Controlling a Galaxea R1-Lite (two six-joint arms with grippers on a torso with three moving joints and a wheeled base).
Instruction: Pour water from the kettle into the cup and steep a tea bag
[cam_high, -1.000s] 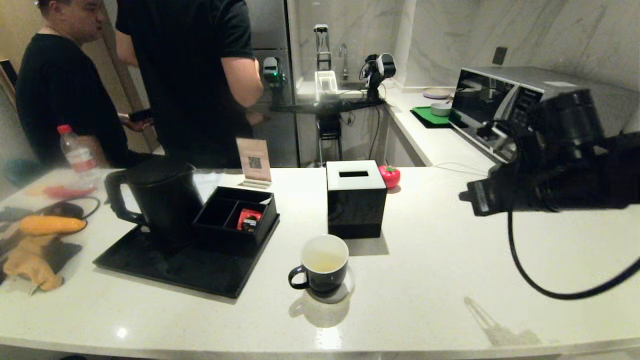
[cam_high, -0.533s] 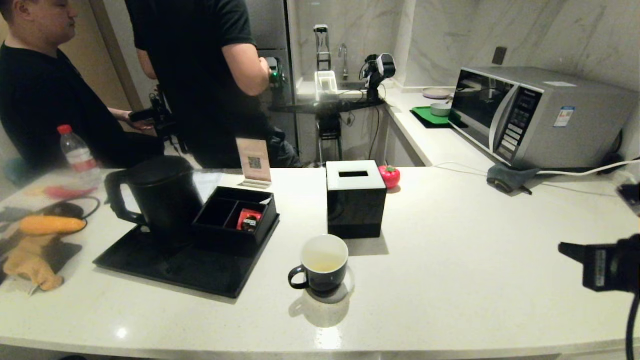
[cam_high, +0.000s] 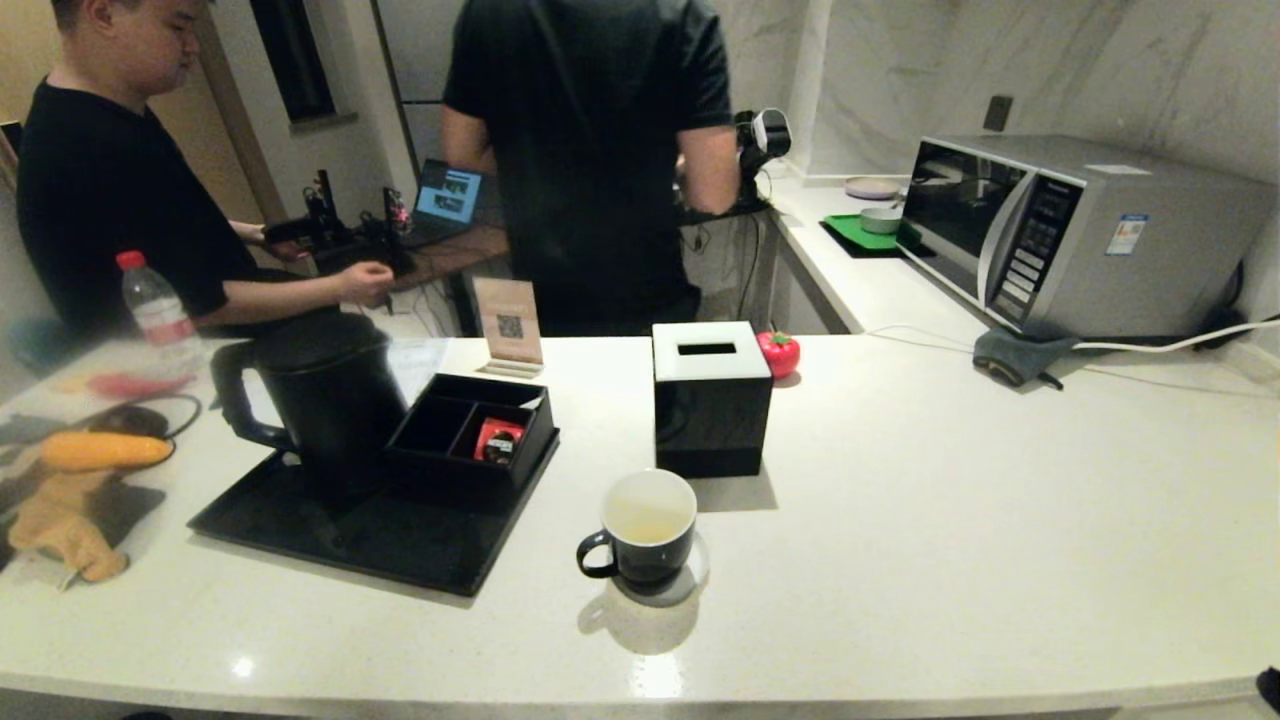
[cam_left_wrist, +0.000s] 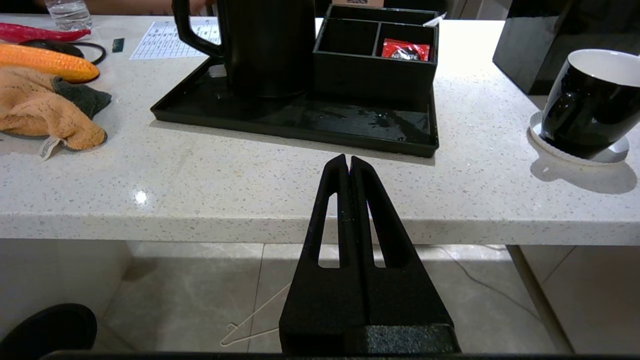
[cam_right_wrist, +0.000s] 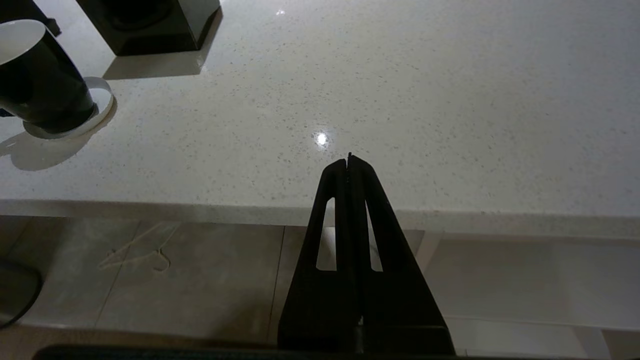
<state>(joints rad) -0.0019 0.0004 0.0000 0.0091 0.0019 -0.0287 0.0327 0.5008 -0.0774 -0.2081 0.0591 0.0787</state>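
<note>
The tall black kettle (cam_high: 320, 400) stands on a black tray (cam_high: 370, 545) at the left of the counter, handle pointing left. The small black cup (cam_high: 648, 530) sits on a white coaster near the front middle, with a little yellowish water (cam_high: 645, 527) at the bottom of its white inside. The tea bag is likely the red packet in the black box. My left gripper (cam_left_wrist: 348, 160) is shut and empty, held low before the counter's front edge, facing the tray and kettle (cam_left_wrist: 265, 45). My right gripper (cam_right_wrist: 348, 160) is shut and empty, also off the front edge, right of the cup (cam_right_wrist: 35, 80).
On the tray, a black divided box (cam_high: 470, 440) holds a red packet (cam_high: 498, 440). A black cube tissue box (cam_high: 710, 395) stands just behind the cup, with a red tomato-shaped thing (cam_high: 779, 352) beside it. A microwave (cam_high: 1080, 230) is at the right. Cloth and clutter (cam_high: 70, 500) lie at the left; two people stand behind.
My right arm has dropped from in front of the microwave, down to the right, out of the head view. The people behind the counter have shifted. Kettle and cup have not moved.
</note>
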